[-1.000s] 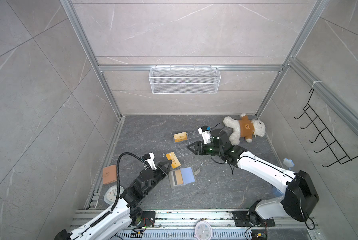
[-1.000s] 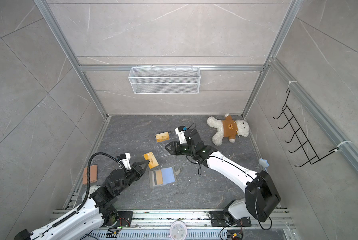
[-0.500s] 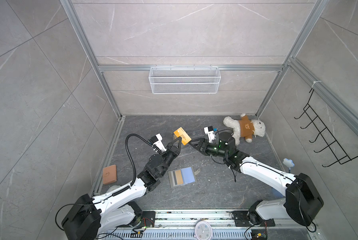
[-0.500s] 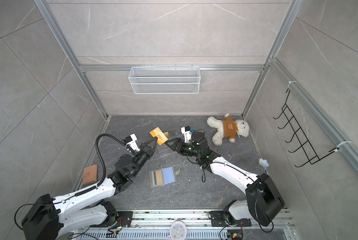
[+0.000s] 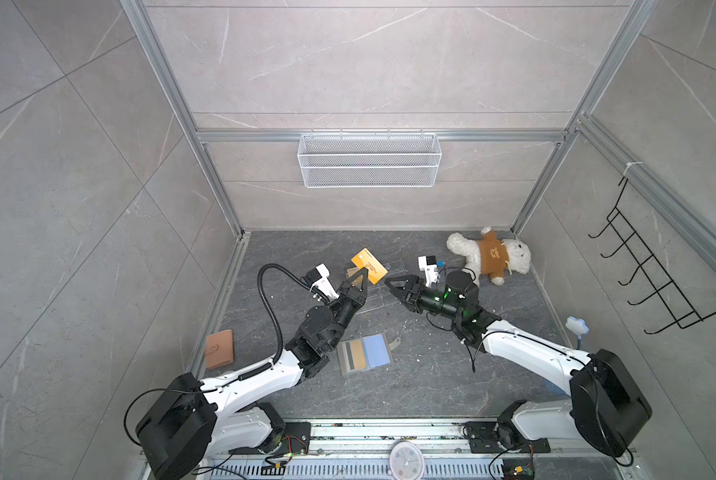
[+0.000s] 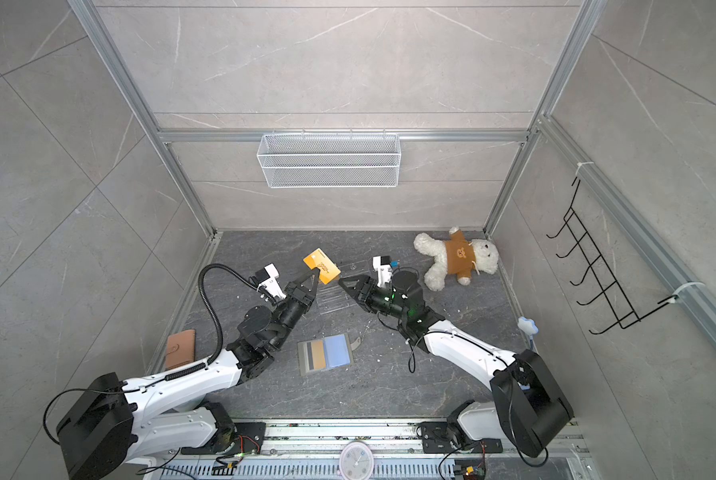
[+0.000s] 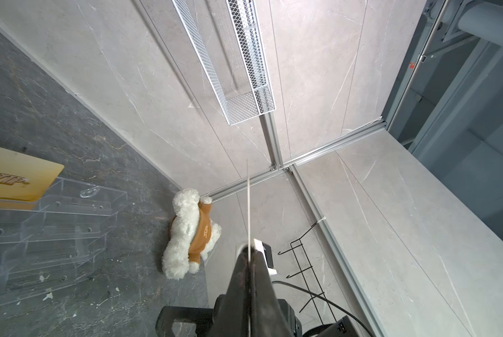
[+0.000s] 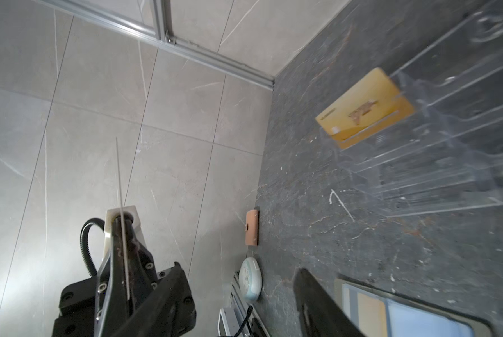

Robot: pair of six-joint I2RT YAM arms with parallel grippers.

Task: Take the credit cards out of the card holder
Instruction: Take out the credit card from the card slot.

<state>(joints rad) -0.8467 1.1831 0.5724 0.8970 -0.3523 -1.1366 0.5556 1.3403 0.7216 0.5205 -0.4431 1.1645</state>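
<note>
My left gripper (image 5: 361, 277) is shut on one corner of a gold-orange credit card (image 5: 369, 266), held in the air above the clear stand. In the left wrist view that card (image 7: 248, 204) shows edge-on between the closed fingers. My right gripper (image 5: 394, 289) is open and empty, facing the card from a short gap to its right. The card holder (image 5: 364, 353) lies open on the floor in front, grey with a light blue panel, and another card (image 5: 358, 353) sits in its slot. A further gold card (image 8: 364, 108) rests in the acrylic stand.
The clear acrylic tiered stand (image 6: 335, 297) sits between the two grippers. A teddy bear (image 5: 489, 257) lies at the back right and a tan leather wallet (image 5: 219, 348) by the left wall. A wire basket (image 5: 368, 160) and a hook rack (image 5: 655, 282) hang on the walls.
My left arm has swung up and toward the back, carrying the gold card from low beside the card holder to above the stand. The right gripper has shifted slightly toward it.
</note>
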